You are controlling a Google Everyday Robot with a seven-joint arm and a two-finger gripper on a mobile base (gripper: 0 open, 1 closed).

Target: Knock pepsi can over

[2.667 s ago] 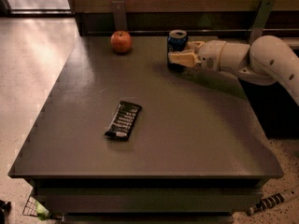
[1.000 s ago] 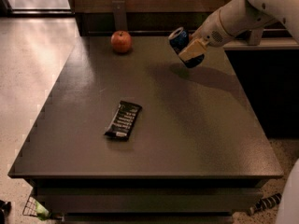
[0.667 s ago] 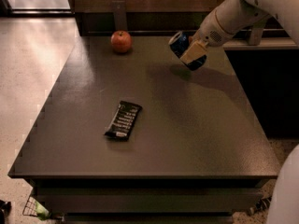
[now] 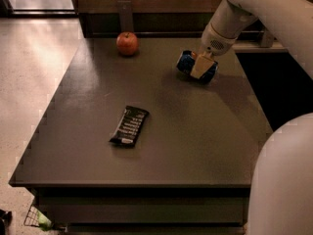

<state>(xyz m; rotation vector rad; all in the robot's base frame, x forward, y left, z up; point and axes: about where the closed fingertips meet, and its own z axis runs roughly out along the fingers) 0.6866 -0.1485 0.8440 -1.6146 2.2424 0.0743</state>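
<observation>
The pepsi can (image 4: 185, 62), dark blue, lies tipped on its side at the back right of the dark table (image 4: 195, 146), its end facing left. My gripper (image 4: 201, 66) comes down from the upper right on the white arm (image 4: 244, 6). It is shut on the pepsi can, with one tan finger (image 4: 200, 65) across the can's middle. The can sits at or just above the table top; I cannot tell if it touches.
A red apple (image 4: 127, 43) stands at the back of the table, left of the can. A black candy bar wrapper (image 4: 129, 126) lies flat at centre left. A white part of the robot body (image 4: 283, 180) fills the lower right. Light floor lies to the left.
The can was upright on the table, then lifted and tilted in the gripper. It has now come down and forward towards the table top, lying almost flat on its side.
</observation>
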